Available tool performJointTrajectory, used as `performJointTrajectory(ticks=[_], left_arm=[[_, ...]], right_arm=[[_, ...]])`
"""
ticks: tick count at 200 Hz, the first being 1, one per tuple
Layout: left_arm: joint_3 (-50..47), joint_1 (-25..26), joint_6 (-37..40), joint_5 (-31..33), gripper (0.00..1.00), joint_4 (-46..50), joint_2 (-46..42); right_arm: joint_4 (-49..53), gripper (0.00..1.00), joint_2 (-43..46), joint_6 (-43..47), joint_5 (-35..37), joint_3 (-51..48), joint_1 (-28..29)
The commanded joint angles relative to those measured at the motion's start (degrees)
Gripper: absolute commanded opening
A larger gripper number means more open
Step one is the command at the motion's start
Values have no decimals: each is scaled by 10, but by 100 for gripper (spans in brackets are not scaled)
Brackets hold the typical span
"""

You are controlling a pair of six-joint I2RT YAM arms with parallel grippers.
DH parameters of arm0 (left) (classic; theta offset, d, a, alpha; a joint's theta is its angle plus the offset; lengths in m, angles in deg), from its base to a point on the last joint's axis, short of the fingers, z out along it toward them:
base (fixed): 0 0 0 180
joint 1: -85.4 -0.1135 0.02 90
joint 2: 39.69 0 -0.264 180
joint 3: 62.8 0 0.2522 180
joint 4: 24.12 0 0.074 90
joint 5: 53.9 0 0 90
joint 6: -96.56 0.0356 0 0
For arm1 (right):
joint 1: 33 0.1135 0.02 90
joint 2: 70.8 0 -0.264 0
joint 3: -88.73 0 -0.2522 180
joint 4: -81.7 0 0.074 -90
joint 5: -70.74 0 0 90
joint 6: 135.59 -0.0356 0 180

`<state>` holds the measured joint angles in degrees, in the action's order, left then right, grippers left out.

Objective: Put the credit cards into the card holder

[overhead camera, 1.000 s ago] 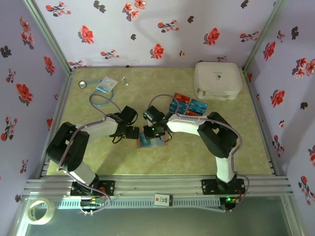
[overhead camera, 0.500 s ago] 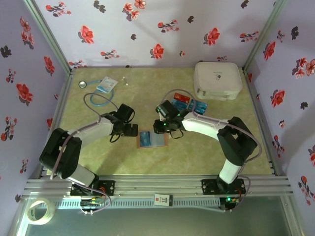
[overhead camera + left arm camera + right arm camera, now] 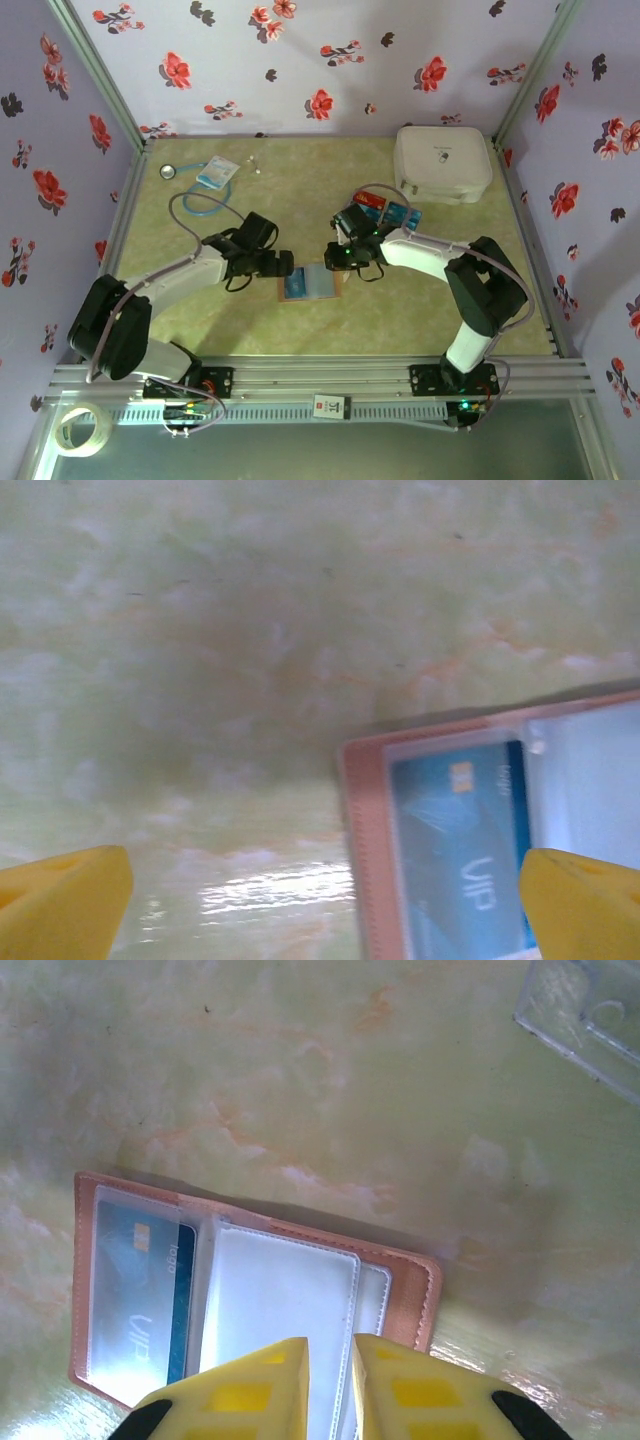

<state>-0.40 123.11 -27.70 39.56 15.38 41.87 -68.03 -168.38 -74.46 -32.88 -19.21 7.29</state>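
Only managed one blue card (image 3: 150, 1290) into the card holder (image 3: 410, 1290) lying open in the middle, remaining credit cards (image 3: 388, 212) waiting by the white case (image 3: 443, 163), left gripper (image 3: 283, 264) spread wide beside it, right gripper (image 3: 330, 1360) pinched nearly together, empty.

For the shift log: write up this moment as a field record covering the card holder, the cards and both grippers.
card holder: lying open, pockets up
blue card: in a clear pocket of the holder
loose cards: beside the white case
left gripper: open, over the holder's edge
right gripper: almost shut, nothing between the fingers, above the holder
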Motion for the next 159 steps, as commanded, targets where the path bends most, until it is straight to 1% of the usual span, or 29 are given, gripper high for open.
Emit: performJointTrajectory(ticks=[1,58,159], left_arm=[[10,23,-39,-14,100,-28,10],[20,60,-61,-11,100,-56,52],[41,91,-42,25,100,-48,98]], right_arm=[[-17,17,6,8,-17,-7,-6],[-36,14,-14,1,-46,-6,-11],[-58,11,-54,-8,-66,-7,-11]])
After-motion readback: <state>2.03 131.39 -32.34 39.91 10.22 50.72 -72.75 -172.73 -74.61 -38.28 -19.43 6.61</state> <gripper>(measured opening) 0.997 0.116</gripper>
